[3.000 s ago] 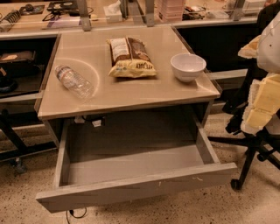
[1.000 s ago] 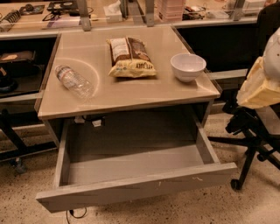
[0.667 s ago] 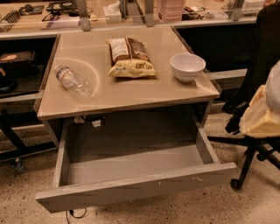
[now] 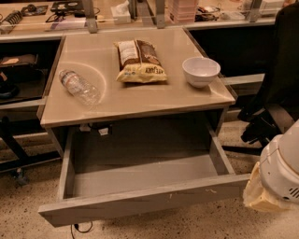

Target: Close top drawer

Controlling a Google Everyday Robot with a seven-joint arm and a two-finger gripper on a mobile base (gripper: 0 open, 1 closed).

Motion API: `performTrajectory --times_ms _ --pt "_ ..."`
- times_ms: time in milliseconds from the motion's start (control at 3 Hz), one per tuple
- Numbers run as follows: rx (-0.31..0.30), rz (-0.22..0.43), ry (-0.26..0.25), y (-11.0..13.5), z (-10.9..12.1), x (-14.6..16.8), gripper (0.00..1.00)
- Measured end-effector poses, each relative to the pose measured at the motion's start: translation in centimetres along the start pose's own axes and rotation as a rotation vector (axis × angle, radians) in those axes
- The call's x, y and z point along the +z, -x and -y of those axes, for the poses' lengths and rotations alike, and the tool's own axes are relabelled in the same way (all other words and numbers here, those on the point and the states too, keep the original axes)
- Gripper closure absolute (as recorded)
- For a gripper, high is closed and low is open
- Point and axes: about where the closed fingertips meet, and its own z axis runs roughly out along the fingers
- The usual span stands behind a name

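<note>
The top drawer [image 4: 145,200] is a wide grey box drawer, pulled far out from under the tan tabletop [image 4: 154,100]. Its inside [image 4: 140,161] is empty. Its flat front panel has small pale scratch marks. My gripper [image 4: 262,192] is at the lower right edge of the view, just right of the drawer front's right end. Only a white rounded arm part [image 4: 282,165] and a cream-coloured piece below it show.
On the tabletop lie a clear plastic bottle [image 4: 79,87], a chip bag [image 4: 140,60] and a white bowl [image 4: 201,71]. A black office chair [image 4: 275,93] stands at the right. A cluttered bench [image 4: 93,14] runs behind. The floor is speckled.
My arm has moved down along the right edge, from beside the tabletop to beside the drawer front's right end. The drawer has not moved.
</note>
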Motion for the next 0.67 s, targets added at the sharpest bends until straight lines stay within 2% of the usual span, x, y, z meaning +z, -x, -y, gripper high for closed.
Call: performTrajectory --times_ms 333,667 --pt "0.000 0.000 0.000 0.0 0.0 0.0 1.00" --pt "0.026 0.024 0.052 0.6 -0.6 3.3 1.00"
